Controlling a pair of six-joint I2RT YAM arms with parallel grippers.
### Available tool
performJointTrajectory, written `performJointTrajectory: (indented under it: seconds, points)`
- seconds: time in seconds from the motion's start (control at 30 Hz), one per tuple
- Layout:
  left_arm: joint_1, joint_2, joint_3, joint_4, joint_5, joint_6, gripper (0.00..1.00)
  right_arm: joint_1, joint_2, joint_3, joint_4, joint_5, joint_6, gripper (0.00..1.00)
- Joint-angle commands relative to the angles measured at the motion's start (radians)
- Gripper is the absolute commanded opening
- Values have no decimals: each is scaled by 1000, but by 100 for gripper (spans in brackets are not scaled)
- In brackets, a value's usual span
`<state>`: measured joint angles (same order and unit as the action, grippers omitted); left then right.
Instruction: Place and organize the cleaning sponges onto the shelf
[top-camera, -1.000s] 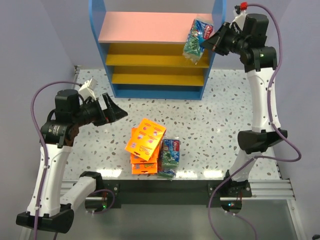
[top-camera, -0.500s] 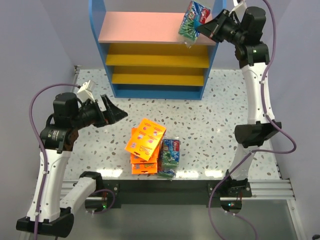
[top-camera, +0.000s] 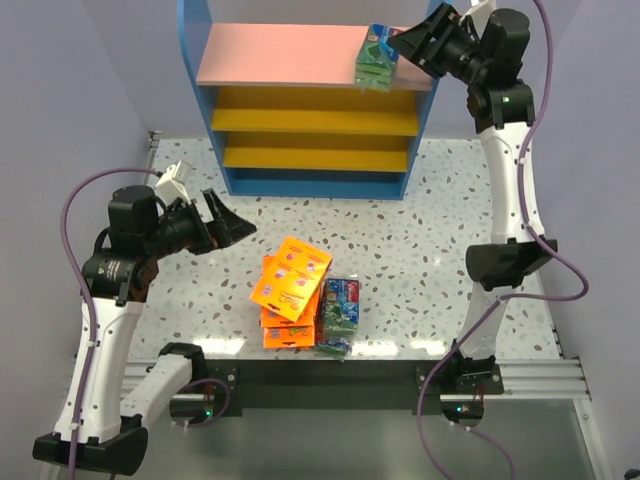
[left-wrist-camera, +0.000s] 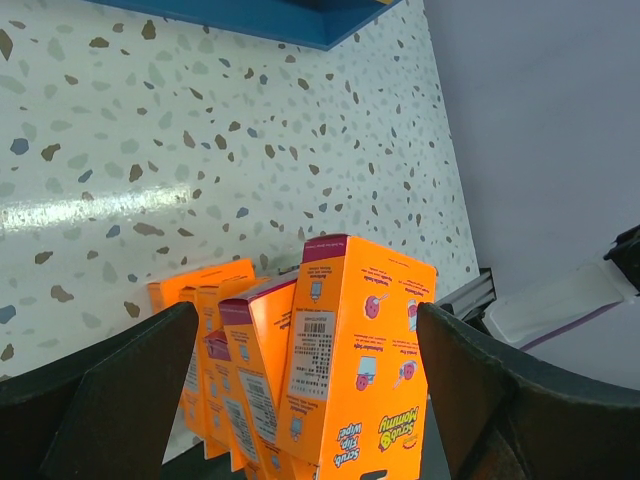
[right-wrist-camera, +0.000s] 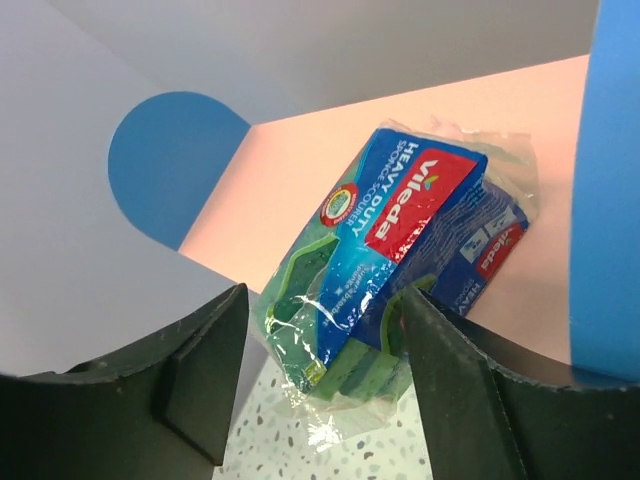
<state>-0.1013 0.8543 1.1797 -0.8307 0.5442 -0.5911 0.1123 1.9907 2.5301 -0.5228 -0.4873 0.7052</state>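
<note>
The right gripper (top-camera: 412, 38) is up at the right end of the pink top board (top-camera: 280, 55) of the shelf (top-camera: 315, 186). Its jaws are apart around a green-and-blue sponge pack (right-wrist-camera: 400, 250) lying on that board by the front edge; whether a finger brushes the wrap is hard to tell. The left gripper (top-camera: 232, 220), jaws wide and holding nothing, hovers over the table (top-camera: 450, 230) near the piled orange packs (top-camera: 290, 285), with more green-and-blue packs (top-camera: 338, 315) just beside them.
</note>
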Motion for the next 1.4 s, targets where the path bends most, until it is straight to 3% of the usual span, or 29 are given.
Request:
performJointTrajectory:
  seconds: [0.0,0.13,0.27,0.3,0.4,0.43,0.6,0.77,1.03,1.37]
  points:
    - [-5,-15,1,38,16,-10,96,-3,-29,47,56,47,17,67]
    - [-5,-20,3,45,13,-15,96,-3,-130,15,57,137,11,76]
    - [-6,-14,1,54,13,-18,96,-3,-205,-10,2,188,-13,75]
    - [-6,-11,1,56,13,-21,96,-3,-217,-34,-9,178,-16,69]
    - [-6,-6,1,65,11,-22,96,3,-268,-125,-34,83,-32,22]
    - [-5,-5,0,67,11,-24,96,10,-283,-152,-46,63,-51,0]
    - [-5,-4,-12,79,3,-32,96,130,-314,-269,-83,6,-136,0]
    - [-5,-12,-28,91,0,-44,96,251,-279,-301,-89,84,-171,0]
    - [-5,-55,-46,50,-20,-36,97,259,-208,-314,-72,297,-162,0]
    - [-5,-92,-55,19,-36,-30,97,202,-98,-157,-102,354,-101,0]
